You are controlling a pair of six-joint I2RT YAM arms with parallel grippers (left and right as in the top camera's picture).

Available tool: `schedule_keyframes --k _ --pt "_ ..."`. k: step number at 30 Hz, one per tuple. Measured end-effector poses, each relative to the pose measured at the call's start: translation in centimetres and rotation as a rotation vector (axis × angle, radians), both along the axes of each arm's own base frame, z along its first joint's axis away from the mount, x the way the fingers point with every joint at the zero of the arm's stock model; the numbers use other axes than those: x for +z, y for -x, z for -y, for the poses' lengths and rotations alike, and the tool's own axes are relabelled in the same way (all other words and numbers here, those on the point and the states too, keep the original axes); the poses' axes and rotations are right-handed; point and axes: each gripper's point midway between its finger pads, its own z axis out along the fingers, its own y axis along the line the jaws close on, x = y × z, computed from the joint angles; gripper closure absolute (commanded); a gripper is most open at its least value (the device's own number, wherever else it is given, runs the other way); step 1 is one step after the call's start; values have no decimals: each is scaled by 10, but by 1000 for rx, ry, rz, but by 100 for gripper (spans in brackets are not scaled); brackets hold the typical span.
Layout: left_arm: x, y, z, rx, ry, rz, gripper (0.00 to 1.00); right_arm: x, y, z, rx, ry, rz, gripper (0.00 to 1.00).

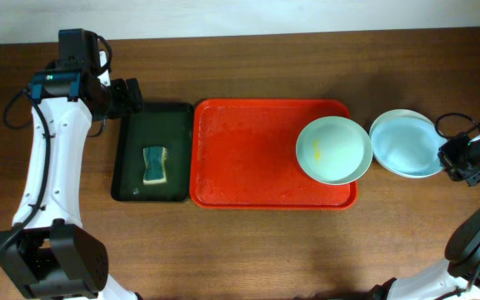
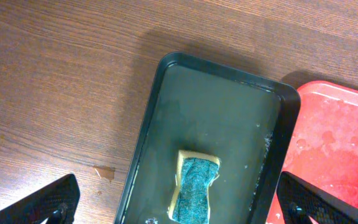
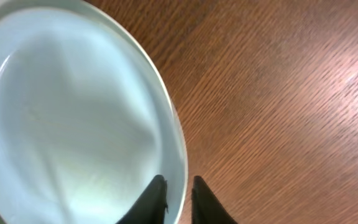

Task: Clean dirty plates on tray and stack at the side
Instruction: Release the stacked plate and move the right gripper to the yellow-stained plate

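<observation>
The red tray lies mid-table. A pale mint green plate with a small yellowish smear sits at its right end. A pale blue plate rests on the table right of the tray, and a paler rim shows under its far edge. My right gripper is slightly open astride the blue plate's right rim, one finger inside and one outside. My left gripper is open and empty, high over the far end of the dark tray.
A dark green-black tray lies left of the red tray, touching it, and holds a blue-green sponge with a yellow base. Both show in the left wrist view, tray and sponge. The red tray's surface is wet.
</observation>
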Motion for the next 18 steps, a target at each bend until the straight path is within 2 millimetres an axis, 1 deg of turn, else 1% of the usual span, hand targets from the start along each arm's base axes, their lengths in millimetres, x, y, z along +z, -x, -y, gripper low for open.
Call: schedule_keyframes --k 2,3,8,11,12,14,16,18 --pt "0 0 0 0 0 0 1 0 1 1 7 6 -4 42" --pt "0 0 0 0 0 0 1 0 1 1 0 7 -6 37" --pt "0 0 0 0 0 0 1 -1 4 -1 8 1 -20 29" --pt "0 0 0 0 0 0 1 -2 9 -5 9 -16 -41 27" --pt "0 0 0 0 0 0 1 -2 11 -8 9 -25 -50 28" --pt "0 0 0 0 0 0 1 -2 8 -17 69 -45 -45 31" --pt "0 0 0 0 0 0 1 -2 -1 -34 174 -51 -34 34" --pt "0 0 0 0 0 0 1 -2 -12 -55 288 -51 -26 35"
